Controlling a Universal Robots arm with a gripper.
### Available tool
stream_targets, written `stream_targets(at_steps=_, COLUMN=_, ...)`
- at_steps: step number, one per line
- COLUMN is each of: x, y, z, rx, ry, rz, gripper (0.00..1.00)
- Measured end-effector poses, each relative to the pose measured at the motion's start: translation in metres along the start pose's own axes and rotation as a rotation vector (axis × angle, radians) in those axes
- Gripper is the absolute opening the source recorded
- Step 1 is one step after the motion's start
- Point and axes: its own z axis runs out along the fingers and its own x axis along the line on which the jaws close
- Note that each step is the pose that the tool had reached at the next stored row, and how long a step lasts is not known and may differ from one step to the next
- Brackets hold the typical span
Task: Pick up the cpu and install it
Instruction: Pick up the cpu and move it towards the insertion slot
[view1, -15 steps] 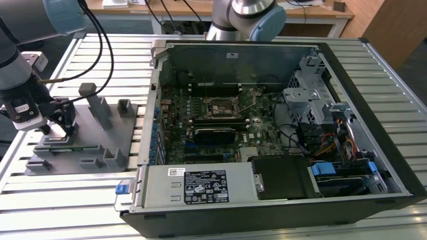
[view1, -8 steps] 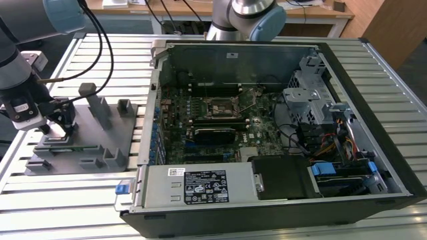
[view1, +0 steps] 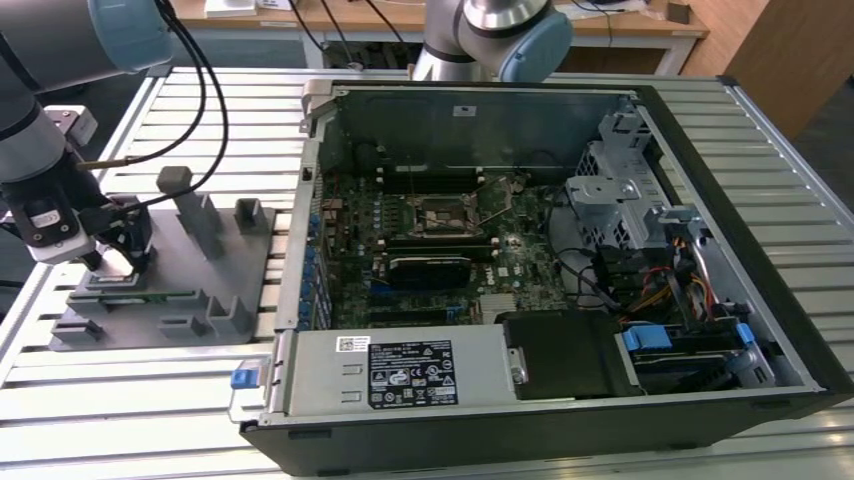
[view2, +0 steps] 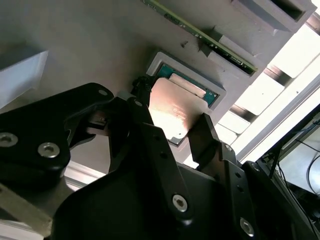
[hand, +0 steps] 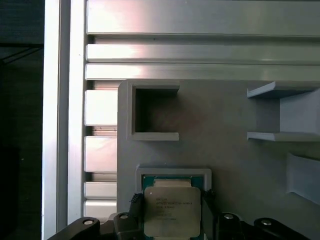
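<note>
The cpu (hand: 172, 202), a flat square chip with a silver top, is at its green-lined pocket (hand: 172, 178) in the grey fixture plate (view1: 200, 285). Both wrist views show my gripper (hand: 172, 212) shut on it, one black finger (hand: 137, 207) against each side edge. In the second wrist view the cpu (view2: 170, 107) looks seated flat in the pocket, held between the fingertips (view2: 202, 130). In the exterior view my gripper (view1: 114, 262) stands low over the plate on the exterior view's left. The black cpu socket (view1: 441, 215) lies on the motherboard inside the open computer case (view1: 787, 330).
A green memory stick (view2: 200, 32) lies in a slot of the plate beside the pocket. Grey upright holders (view1: 200, 220) rise from the plate near my gripper. The case walls, drive cage (view1: 621, 190) and cable bundle (view1: 654, 285) surround the motherboard. A slatted aluminium table (view1: 120, 400) carries everything.
</note>
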Motion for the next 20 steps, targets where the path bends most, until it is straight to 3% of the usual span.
stream_targets(at_steps=2, x=0.0, y=0.0, z=-0.0001, rx=0.0001, ry=0.0001, rz=0.0, gripper=0.56)
stream_targets(at_steps=3, x=0.0001, y=-0.0001, z=-0.0013, rx=0.0006, ry=0.0009, rz=0.0, gripper=0.62)
stream_targets(at_steps=11, x=0.0001, y=0.0, z=-0.0052, rx=0.0006, ry=0.0008, rz=0.0, gripper=0.62)
stream_targets(at_steps=14, x=0.0001, y=0.0, z=-0.0053, rx=0.0005, ry=0.0008, rz=0.0, gripper=0.53)
stream_targets(at_steps=20, x=0.0001, y=0.0002, z=-0.0144, rx=0.0006, ry=0.0008, rz=0.0, gripper=0.53)
